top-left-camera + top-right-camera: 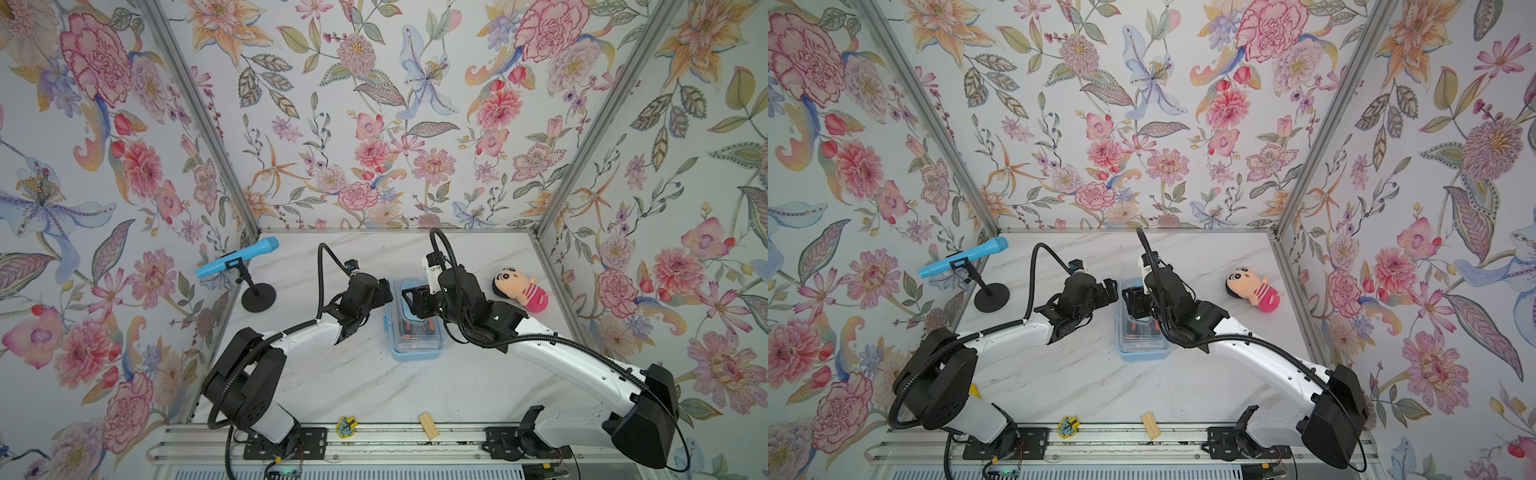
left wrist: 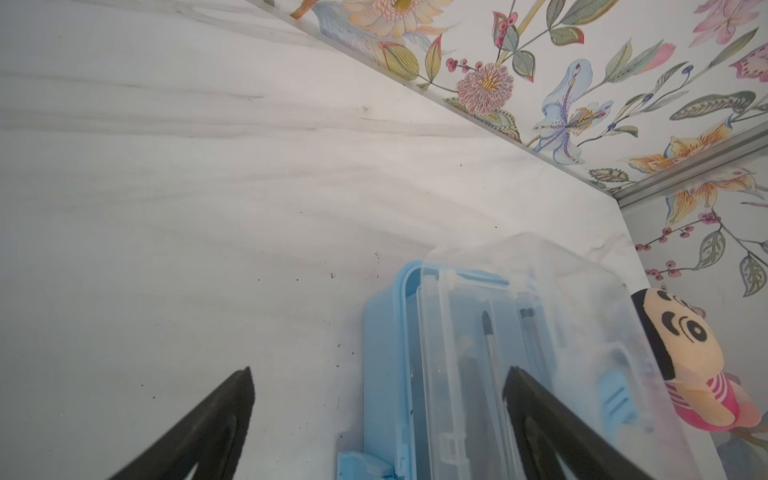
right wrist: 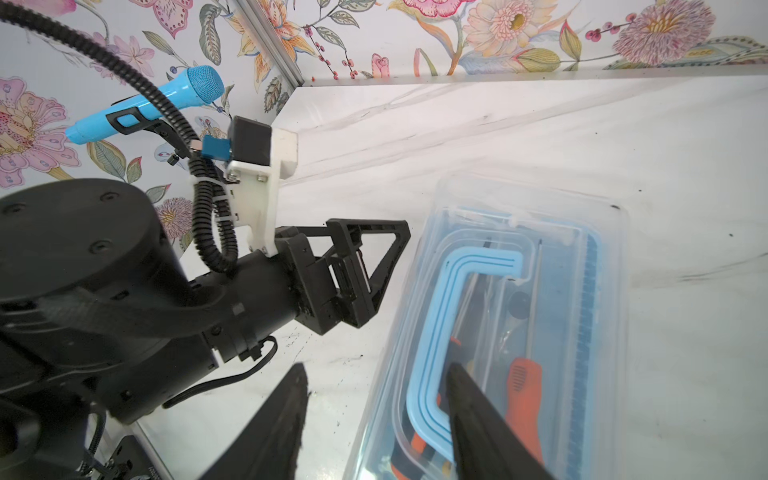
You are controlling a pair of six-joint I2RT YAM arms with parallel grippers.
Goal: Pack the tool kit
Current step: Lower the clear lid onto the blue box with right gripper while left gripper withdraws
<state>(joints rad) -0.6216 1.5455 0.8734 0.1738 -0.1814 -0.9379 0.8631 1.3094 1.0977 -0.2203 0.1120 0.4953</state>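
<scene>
tool kit box (image 1: 415, 343) w/ lid on; r arm label (image 1: 433, 270) unreadable

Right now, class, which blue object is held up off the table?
The toy microphone, clipped at a tilt in a black stand; the blue tool box sits flat on the table.

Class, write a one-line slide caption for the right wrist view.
Right tool, open, poised at the blue handle of the clear-lidded box of tools; left tool open alongside.
</scene>
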